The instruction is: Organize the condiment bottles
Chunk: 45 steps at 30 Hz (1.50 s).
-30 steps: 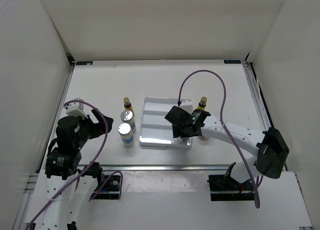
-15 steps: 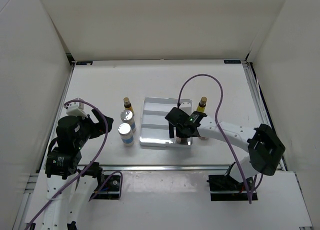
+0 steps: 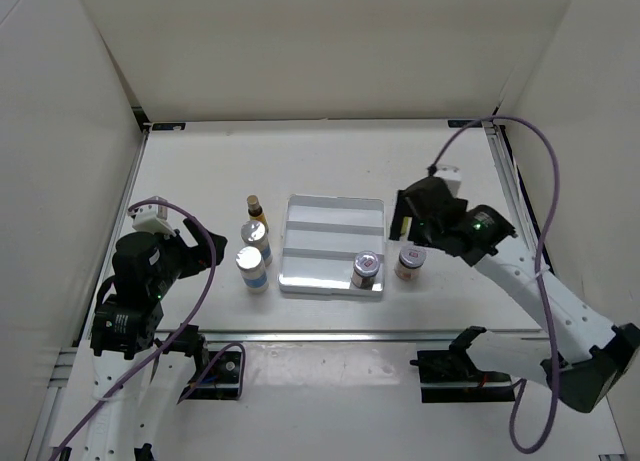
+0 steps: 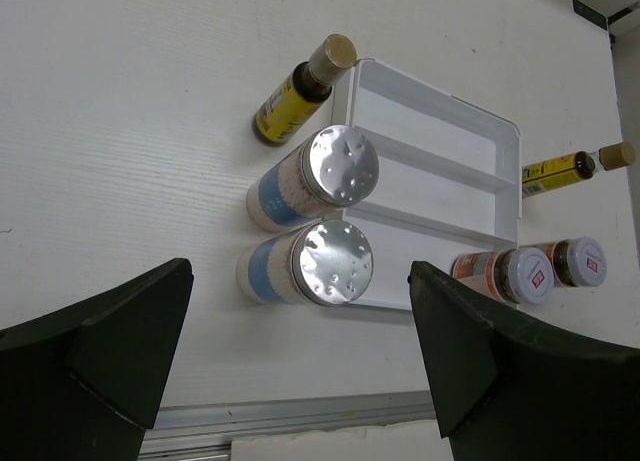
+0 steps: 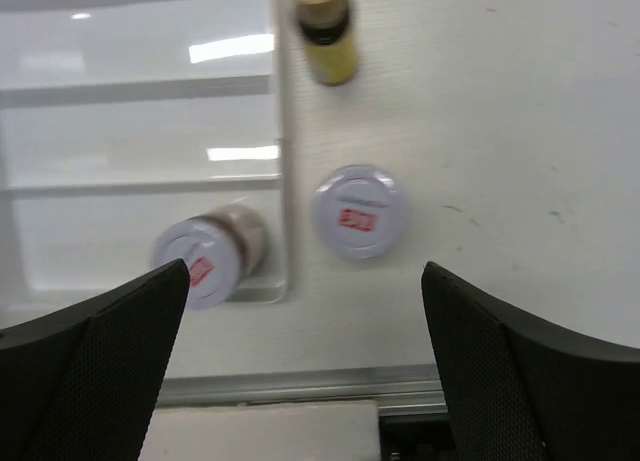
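Left wrist shows cylindrical bottles (image 4: 340,165) with dimpled silver caps

Tray (image 3: 335,221) glossy plstc; bottle caps (image 4: 340,164) shiny metal; tbl (image 3: 200,171) matt.

Six condiment bottles (image 4: 330,261), one jar (image 3: 366,269) inside tray (image 3: 335,209)

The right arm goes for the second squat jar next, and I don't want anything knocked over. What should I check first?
1. right gripper open: ok.
2. squat jar upright inside the tray, not gripped: ok.
3. second squat jar upright, just right of the tray: ok.
4. Finger room between that jar and the tray wall: cannot tell.
5. slim yellow bottle standing apart behind it: ok.
6. left gripper open, over on the left side: ok.
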Motion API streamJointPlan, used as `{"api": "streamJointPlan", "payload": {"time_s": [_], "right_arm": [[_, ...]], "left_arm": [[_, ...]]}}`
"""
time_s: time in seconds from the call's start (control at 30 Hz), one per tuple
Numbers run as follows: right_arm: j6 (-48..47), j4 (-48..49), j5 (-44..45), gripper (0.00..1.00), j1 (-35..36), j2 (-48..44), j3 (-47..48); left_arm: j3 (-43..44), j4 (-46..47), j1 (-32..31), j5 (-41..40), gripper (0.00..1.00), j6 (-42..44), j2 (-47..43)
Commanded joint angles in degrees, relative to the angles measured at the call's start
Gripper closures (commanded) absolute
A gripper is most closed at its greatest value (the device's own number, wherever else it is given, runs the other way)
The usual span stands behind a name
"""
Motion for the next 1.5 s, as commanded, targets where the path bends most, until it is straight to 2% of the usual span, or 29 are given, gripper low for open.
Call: {"api": "streamJointPlan", "payload": {"time_s": [0.0, 0.07, 0.27, 0.47, 0.5, 0.53, 0.57, 0.63, 0.67, 0.77, 0.8, 0.87, 0.9, 1.03, 1.17, 1.33, 1.47], "right_arm": [[-7.2, 0.18, -8.79, 0.0, -10.0, 0.64, -5.13], [-9.04, 3.15, -11.36, 0.0, -12.99, 1.69, -8.38], [-8.44, 9.84, -14.09, 0.0, -15.99, 7.05, -14.96], [-10.28, 16.25, -19.01, 0.0, -20.73, 14.25, -17.44], [-10.29, 16.79, -19.02, 0.04, -20.74, 14.87, -17.96], [-10.29, 16.79, -19.02, 0.08, -20.74, 15.4, -17.97], [-10.98, 17.58, -19.71, 0.22, -20.74, 15.41, -17.97], [-10.99, 18.11, -19.72, 0.37, -20.74, 14.54, -17.97], [-10.99, 18.11, -20.24, 0.52, -20.74, 14.53, -17.97], [-11.6, 16.71, -20.25, 0.74, -20.74, 11.37, -16.83], [-11.6, 14.01, -19.29, 0.85, -19.87, 10.41, -15.0], [-10.9, 11.09, -16.31, 0.93, -17.85, 5.58, -12.45], [-10.12, 8.73, -12.55, 0.99, -14.71, 2.17, -9.21], [-9.49, 5.63, -6.89, 1.0, -5.65, -0.06, 0.29], [-11.52, 4.22, -7.68, 1.0, 1.66, 5.9, 7.5], [-12.65, 6.06, -5.49, 0.99, 11.93, 18.1, 11.11], [-14.06, 9.05, -5.48, 0.99, 16.17, 25.59, 12.35]], "left_arm": [[-0.11, -0.41, -0.2, 0.45, 0.0, -0.26, 0.27], [-0.11, -0.41, -0.2, 0.45, 0.0, -0.26, 0.79], [-0.11, -0.41, -0.2, 0.45, 0.0, -0.26, 0.8], [-0.11, -0.41, -0.2, 0.98, 0.0, -0.26, 1.32], [-0.11, -0.41, -0.2, 0.98, 0.0, -0.26, 1.32], [-0.11, -0.41, -0.2, 0.98, 0.0, -0.26, 1.32], [-0.11, -0.41, -0.2, 0.98, 0.0, -0.26, 1.32], [-0.11, -0.41, -0.2, 0.98, 0.0, -0.26, 1.32], [-0.11, -0.41, -0.2, 0.98, 0.0, -0.26, 1.32], [-0.11, -0.41, -0.2, 0.98, 0.0, -0.26, 1.32], [-0.11, -0.41, -0.2, 0.98, 0.0, -0.26, 1.32], [-0.11, -0.41, -0.2, 1.5, 0.0, -0.26, 1.32], [-0.11, -0.41, -0.2, 1.51, 0.0, -0.26, 1.32], [-0.11, -0.41, -0.2, 1.51, 0.0, -0.26, 1.32], [-0.11, -0.41, -0.2, 1.51, 0.0, -0.26, 1.32], [-0.11, -0.41, -0.2, 1.51, 0.0, -0.26, 1.32], [-0.11, -0.41, -0.2, 1.51, 0.0, -0.26, 1.32]]}}
